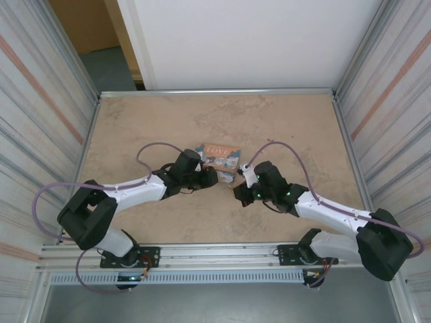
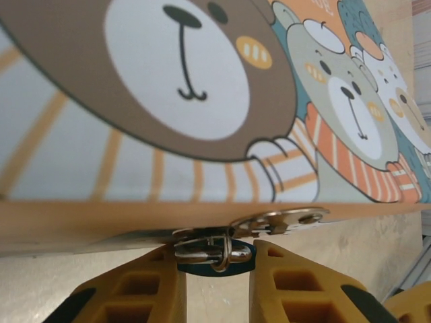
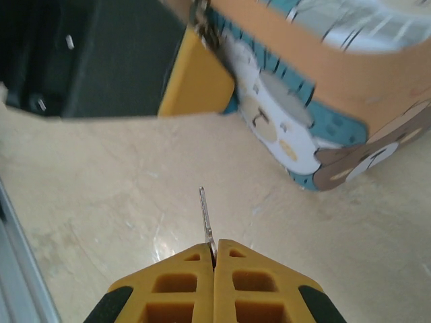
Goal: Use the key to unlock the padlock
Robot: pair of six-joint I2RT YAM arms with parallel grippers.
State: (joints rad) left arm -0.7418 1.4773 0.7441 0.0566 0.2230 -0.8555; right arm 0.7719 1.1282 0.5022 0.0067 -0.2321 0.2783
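While the left gripper (image 2: 217, 272) pinches the tiny blue padlock (image 2: 217, 262) between its yellow fingers (image 2: 145, 289), the lock hangs by its thin silver shackle (image 2: 205, 250) from the metal clasp (image 2: 279, 221) on the front of the bear tin (image 2: 202, 101). Those jaws are close together, with the lock squeezed in the gap. Over on the other side, the right gripper (image 3: 215, 254) is shut tight on the key (image 3: 206, 214), and just the thin metal blade pokes out in front. The key is apart from the lock, out over the bare table (image 3: 121, 195) near a corner of the tin.

I think the job now is to get the key into the lock. To do it well, the right arm should go slowly and point the blade straight at the keyhole (I cannot see the hole from where I look, so it may need a small turn first). The left side should hold the lock firm so it does not swing or twist away. If the key goes in crooked, it could slip or push the tin along.
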